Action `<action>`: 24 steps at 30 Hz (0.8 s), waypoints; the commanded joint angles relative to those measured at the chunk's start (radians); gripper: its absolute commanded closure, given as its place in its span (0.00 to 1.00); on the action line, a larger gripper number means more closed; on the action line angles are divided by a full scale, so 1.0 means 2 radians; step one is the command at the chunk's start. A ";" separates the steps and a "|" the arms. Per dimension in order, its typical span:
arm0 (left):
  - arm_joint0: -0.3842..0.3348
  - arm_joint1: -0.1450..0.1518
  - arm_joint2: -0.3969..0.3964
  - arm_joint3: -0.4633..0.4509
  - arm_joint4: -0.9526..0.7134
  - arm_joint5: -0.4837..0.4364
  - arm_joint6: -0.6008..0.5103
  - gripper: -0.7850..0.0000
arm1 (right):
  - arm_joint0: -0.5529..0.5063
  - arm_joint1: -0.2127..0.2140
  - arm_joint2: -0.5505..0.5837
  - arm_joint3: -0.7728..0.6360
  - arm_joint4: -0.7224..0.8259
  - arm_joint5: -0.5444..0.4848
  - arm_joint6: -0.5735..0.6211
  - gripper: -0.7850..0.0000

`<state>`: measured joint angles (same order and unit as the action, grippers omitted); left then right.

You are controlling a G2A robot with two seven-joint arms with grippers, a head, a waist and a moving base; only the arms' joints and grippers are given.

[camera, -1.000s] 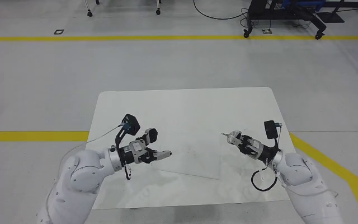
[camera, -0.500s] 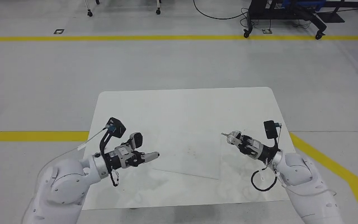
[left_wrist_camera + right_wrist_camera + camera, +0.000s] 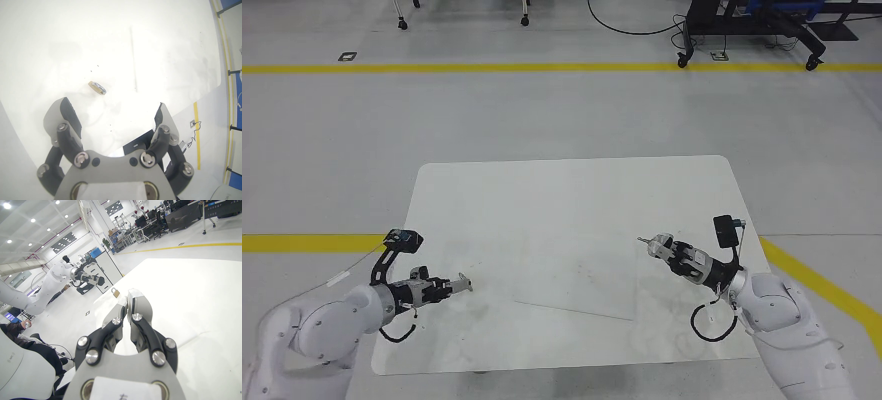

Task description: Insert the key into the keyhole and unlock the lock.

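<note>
Fingers (image 3: pixel 70 115) of left gripper (image 3: pixel 113 104), black-padded on grey metal links: spread wide, gripping nothing. Hangs low over near left part of white desk with rounded corners (image 3: pixel 572 200), close to its left edge. Just ahead of those open fingers, touching neither: small brass padlock with silver shackle (image 3: pixel 97 88), resting on desk surface. Seen from right wrist view, appears propped with shackle uppermost; keyhole too small to make out.

Fingers (image 3: pixel 140 302) of right gripper (image 3: pixel 128 298): pressed together, pinching small silver metal key (image 3: pixel 642 240), with only a thin tip poking out past fingertips in top view. Hovers above near right part of desk, aimed toward desk's middle, well apart from padlock and from left gripper. Key off desk, not in padlock.

On desk between both grippers: thin straight grey crease line (image 3: pixel 572 311). Beyond desk's far edge, across pale floor: yellow tape stripe (image 3: pixel 542 68). Another such stripe at either side of desk, roughly level with grippers.
</note>
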<state>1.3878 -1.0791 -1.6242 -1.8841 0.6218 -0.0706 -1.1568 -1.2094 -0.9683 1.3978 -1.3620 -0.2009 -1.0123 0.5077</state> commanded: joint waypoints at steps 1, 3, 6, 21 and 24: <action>-0.020 -0.001 0.022 0.024 -0.001 0.012 -0.002 0.00 | 0.000 0.000 0.000 0.000 0.000 0.000 0.000 1.00; -0.043 -0.003 0.041 0.057 -0.009 0.020 -0.003 0.00 | 0.000 0.000 0.000 0.000 0.000 0.000 0.000 1.00; -0.077 -0.004 0.067 0.101 -0.016 0.021 -0.013 0.00 | 0.000 0.000 0.000 0.000 0.000 0.000 0.000 1.00; -0.121 -0.004 0.119 0.142 0.042 0.060 -0.016 0.56 | 0.000 0.000 0.000 0.000 0.000 0.000 0.000 1.00; -0.119 -0.003 0.121 0.138 0.043 0.059 -0.017 0.59 | 0.000 0.000 0.000 0.000 0.000 0.000 0.000 1.00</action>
<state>1.1481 -1.0853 -1.3832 -1.6052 0.7075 0.0482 -1.1906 -1.2094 -0.9683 1.3978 -1.3620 -0.2009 -1.0123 0.5077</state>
